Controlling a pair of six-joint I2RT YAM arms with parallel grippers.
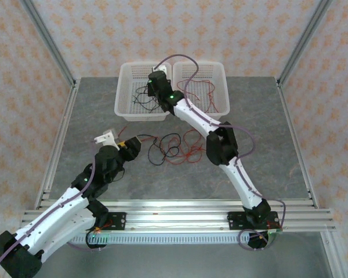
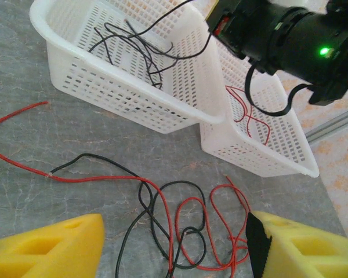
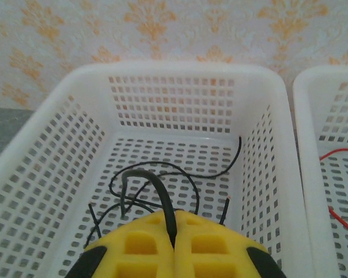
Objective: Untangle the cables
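Note:
A tangle of red and black cables (image 1: 173,148) lies on the grey table in front of two white baskets. My left gripper (image 1: 131,145) hovers at the tangle's left end, open. In the left wrist view its yellow fingers (image 2: 52,246) stand on either side of the looped cables (image 2: 180,226), and a red strand runs off to the left. My right gripper (image 3: 174,234) is shut on a black cable (image 3: 156,185) over the left basket (image 3: 174,70), where more black cables (image 3: 188,168) lie. The right gripper (image 1: 155,86) hangs above that basket (image 1: 127,110).
The right basket (image 1: 220,75) holds red cables (image 1: 204,91), also seen as a red cable (image 3: 342,153) in the right wrist view. The right arm (image 1: 220,145) stretches across the table beside the tangle. Metal frame posts and patterned walls close in the table.

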